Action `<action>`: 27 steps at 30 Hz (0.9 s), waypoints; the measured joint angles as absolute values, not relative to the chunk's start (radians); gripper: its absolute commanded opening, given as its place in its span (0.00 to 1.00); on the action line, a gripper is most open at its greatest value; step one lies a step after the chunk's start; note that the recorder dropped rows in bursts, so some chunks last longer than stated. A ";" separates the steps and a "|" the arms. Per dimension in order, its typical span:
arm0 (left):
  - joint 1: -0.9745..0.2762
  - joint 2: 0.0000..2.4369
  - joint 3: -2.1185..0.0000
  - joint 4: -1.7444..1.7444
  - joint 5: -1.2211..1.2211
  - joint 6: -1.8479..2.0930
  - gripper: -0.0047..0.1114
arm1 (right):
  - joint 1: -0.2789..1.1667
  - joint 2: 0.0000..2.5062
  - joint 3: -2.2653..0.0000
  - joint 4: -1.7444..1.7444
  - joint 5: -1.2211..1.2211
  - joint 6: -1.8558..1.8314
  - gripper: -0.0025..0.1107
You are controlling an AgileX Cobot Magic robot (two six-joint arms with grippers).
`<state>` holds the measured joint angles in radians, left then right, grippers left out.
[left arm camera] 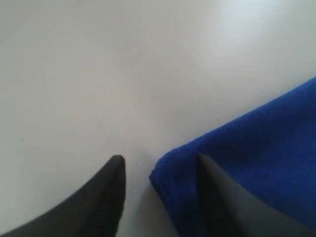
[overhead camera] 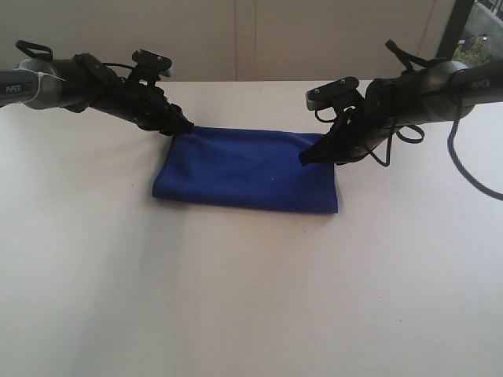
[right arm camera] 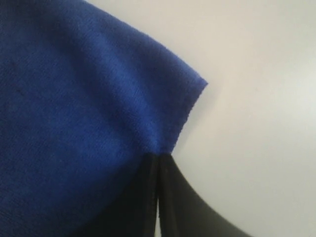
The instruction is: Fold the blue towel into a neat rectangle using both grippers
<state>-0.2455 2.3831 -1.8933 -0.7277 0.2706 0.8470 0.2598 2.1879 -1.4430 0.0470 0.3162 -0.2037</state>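
Left gripper (overhead camera: 185,128): jaws spread, at far left corner of towel (overhead camera: 247,169). Right gripper (overhead camera: 306,159): jaws pressed together, empty, by towel edge at far right corner. Towel lies folded flat, rough rectangle, on white table (overhead camera: 236,298). "PIPER" in white on left arm (overhead camera: 55,82) and right arm (overhead camera: 440,90), exterior view only. Left wrist view alone: one finger (left arm camera: 219,197) over towel corner, other over bare table. Right wrist view alone: creases converge on closed tips.

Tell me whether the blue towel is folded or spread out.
Folded. The blue towel lies as a compact rectangle on the table, and the left wrist view shows a thick, rounded edge at its corner.
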 measured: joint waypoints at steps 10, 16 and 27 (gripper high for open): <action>-0.245 2.381 -1.893 -0.725 0.252 0.861 0.60 | 0.260 2.184 -1.443 0.047 0.305 -0.204 0.02; -0.245 2.308 -1.893 -0.678 0.345 0.868 0.42 | 0.260 2.089 -1.443 0.047 0.305 -0.204 0.02; -0.244 2.225 -1.896 -0.572 0.600 0.775 0.04 | 0.260 2.054 -1.443 0.047 0.471 -0.202 0.02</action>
<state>-0.2437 2.2252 -1.8957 -0.5718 0.5996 0.7748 0.2598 2.0538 -1.4430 0.0470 0.4709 -0.2017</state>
